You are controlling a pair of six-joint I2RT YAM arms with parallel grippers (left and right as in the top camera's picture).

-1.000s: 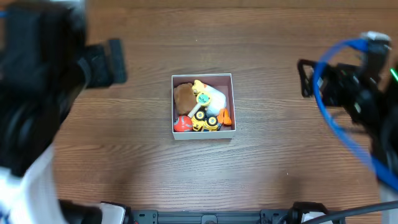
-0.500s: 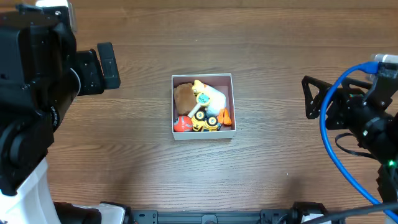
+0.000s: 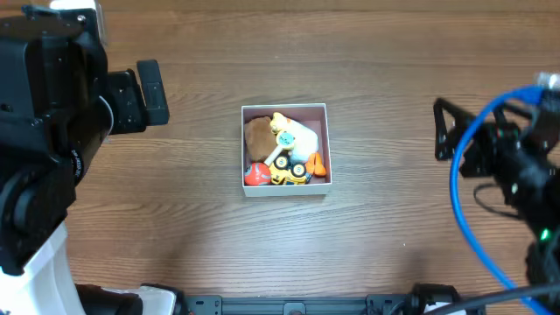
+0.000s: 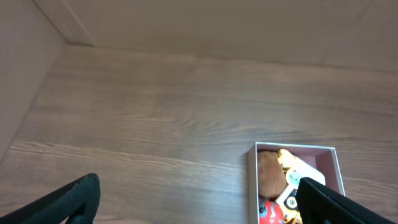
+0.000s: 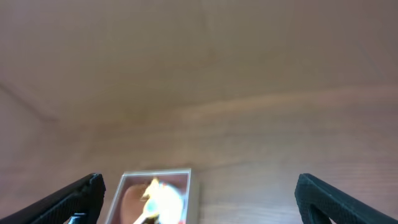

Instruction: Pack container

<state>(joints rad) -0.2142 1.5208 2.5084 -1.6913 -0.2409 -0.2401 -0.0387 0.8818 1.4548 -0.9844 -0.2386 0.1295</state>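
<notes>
Overhead: left end effector, right end effector flank container, apart.

Overhead is evenly lit and fairly sharp, with soft, flat light; the right arm at 3 o'clock looks a bit fuzzy. Left wrist is clear but muted. Right wrist is badly blurred — the toys glow washed-out white-yellow at 7 o'clock.

The container is blurred and cut off below.
</notes>
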